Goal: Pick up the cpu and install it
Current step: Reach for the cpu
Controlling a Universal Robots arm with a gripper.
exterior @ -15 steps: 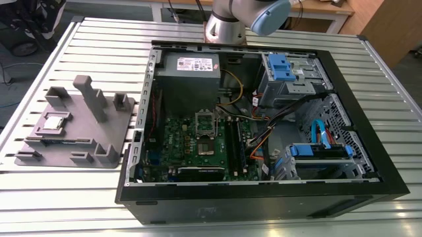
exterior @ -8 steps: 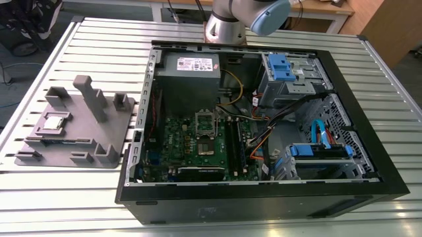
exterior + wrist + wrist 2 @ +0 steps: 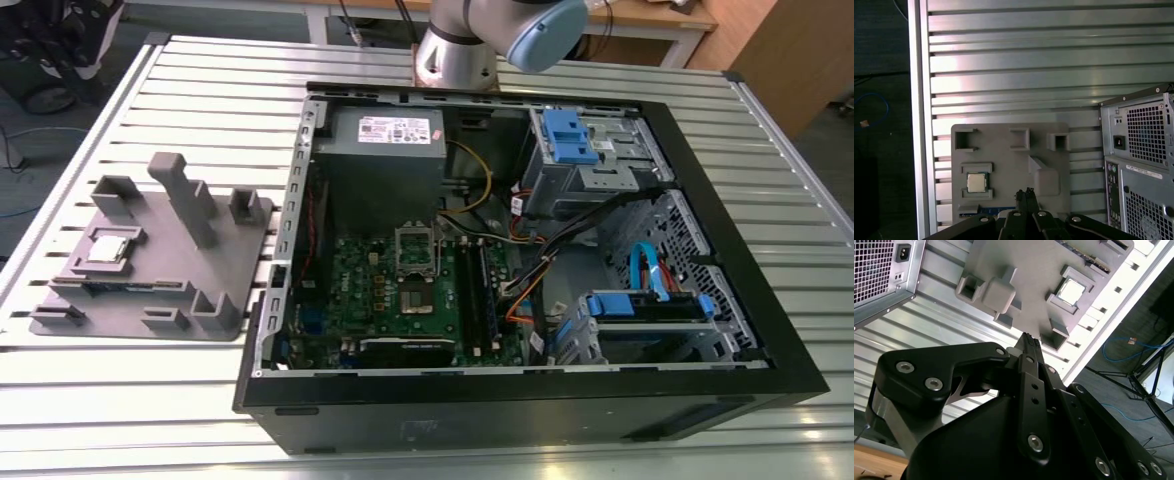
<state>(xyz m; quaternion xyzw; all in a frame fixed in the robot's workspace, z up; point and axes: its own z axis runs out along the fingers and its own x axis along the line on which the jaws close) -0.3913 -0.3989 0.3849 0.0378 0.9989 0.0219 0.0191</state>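
We judge the task barely started: our gripper [image 3: 1026, 193], fingers pressed together and holding nothing, aims at the tray [image 3: 1004, 135], where the cpu [image 3: 977, 182] lies in its pocket by the edge on the exterior view's left, not yet lifted or installed.

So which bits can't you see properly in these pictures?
- Exterior view: the arm is cut off by the top edge.
- Exterior view: the socket frame is too small to tell what lies inside it.
- First wrist view: the gripper hides one edge of the tray, close to the cpu.
- First wrist view: the computer case is cut off by the picture's edge.
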